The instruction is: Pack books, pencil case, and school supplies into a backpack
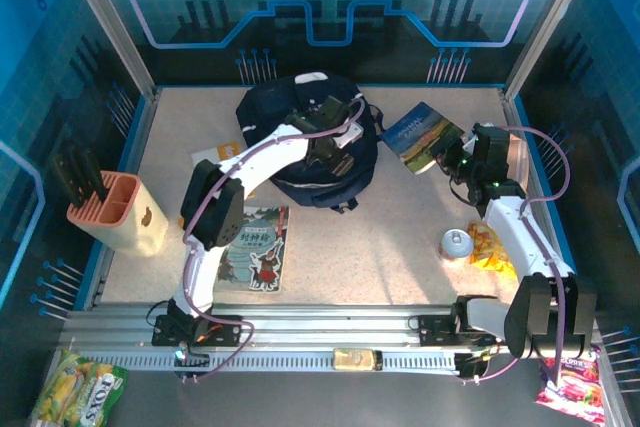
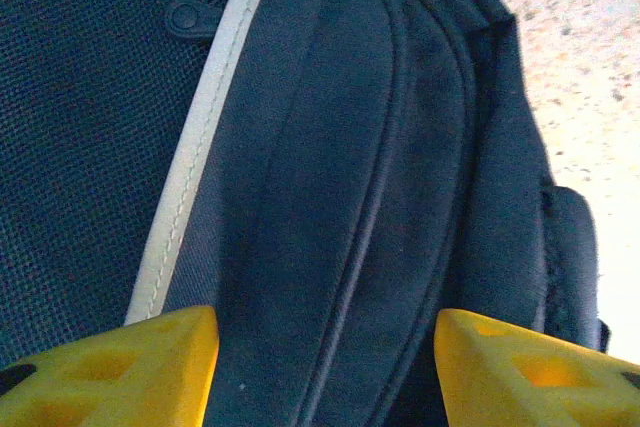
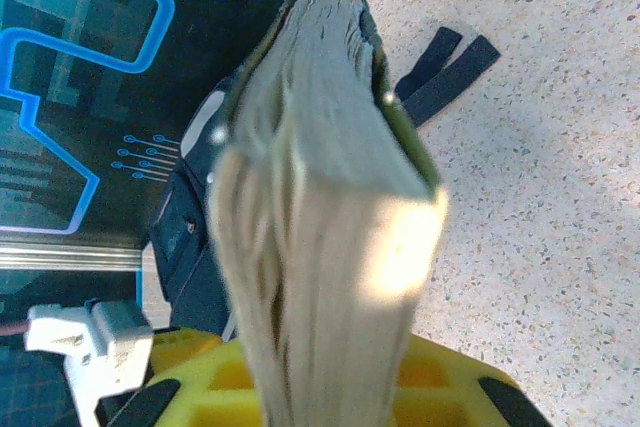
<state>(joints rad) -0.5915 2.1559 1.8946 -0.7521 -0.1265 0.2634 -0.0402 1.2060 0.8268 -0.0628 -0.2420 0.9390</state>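
Note:
The dark navy backpack (image 1: 290, 112) lies at the back middle of the table. My left gripper (image 1: 338, 142) hovers low over its right side. Its yellow fingers (image 2: 150, 367) stand apart on either side of a fabric fold (image 2: 350, 247), beside the pale stripe (image 2: 200, 147); it is open. My right gripper (image 1: 455, 160) is shut on the landscape-covered book (image 1: 422, 135), held off the table to the right of the backpack. That book's page edges (image 3: 320, 227) point toward the wrist camera. A grey-teal book (image 1: 255, 245) lies flat near the left arm. An orange-yellow pad (image 1: 212, 155) peeks out left of the backpack.
A pink rack with black pieces (image 1: 115, 209) stands at the left edge. A small round object (image 1: 456, 243) and a yellow snack packet (image 1: 490, 247) lie by the right arm. Backpack straps (image 3: 445, 72) trail on the speckled tabletop. Snack bags (image 1: 75, 387) (image 1: 570, 377) sit in front of the rail.

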